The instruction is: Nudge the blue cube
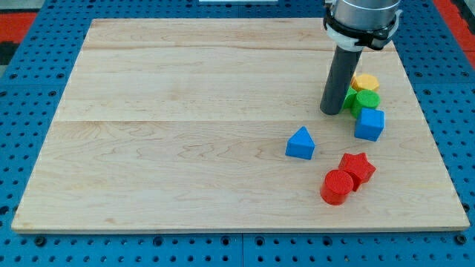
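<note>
The blue cube (369, 124) sits on the wooden board (185, 111) at the view's right. My tip (331, 112) rests on the board just left of and slightly above the cube, a short gap apart. A green block (364, 100) sits right above the cube, beside my rod, and a yellow block (365, 81) is just above that.
A blue triangular block (300, 142) lies below and left of my tip. A red star block (357, 167) and a red cylinder (338, 186) touch each other below the cube. The board's right edge is close to the cube.
</note>
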Tool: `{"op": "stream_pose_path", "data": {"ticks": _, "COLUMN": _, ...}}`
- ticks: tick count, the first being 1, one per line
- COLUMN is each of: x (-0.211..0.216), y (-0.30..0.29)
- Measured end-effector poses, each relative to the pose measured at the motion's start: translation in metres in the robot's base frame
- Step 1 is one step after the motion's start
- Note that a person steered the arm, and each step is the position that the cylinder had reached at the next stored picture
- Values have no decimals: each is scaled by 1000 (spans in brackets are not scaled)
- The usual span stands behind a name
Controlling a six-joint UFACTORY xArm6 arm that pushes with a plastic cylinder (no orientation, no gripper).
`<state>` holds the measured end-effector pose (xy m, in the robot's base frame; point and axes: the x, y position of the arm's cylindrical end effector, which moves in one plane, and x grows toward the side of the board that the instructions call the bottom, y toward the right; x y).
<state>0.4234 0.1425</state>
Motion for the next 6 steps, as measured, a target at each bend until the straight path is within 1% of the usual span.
{"op": "stream_pose_path", "data": {"ticks": 1, "x": 25, "y": 0}}
{"op": "stream_pose_path", "data": {"ticks": 4, "x": 28, "y": 16}}
{"op": "stream_pose_path", "data": {"ticks": 5, "x": 27, "y": 30}}
{"op": "stream_pose_path", "data": {"ticks": 6, "x": 18, "y": 32}}
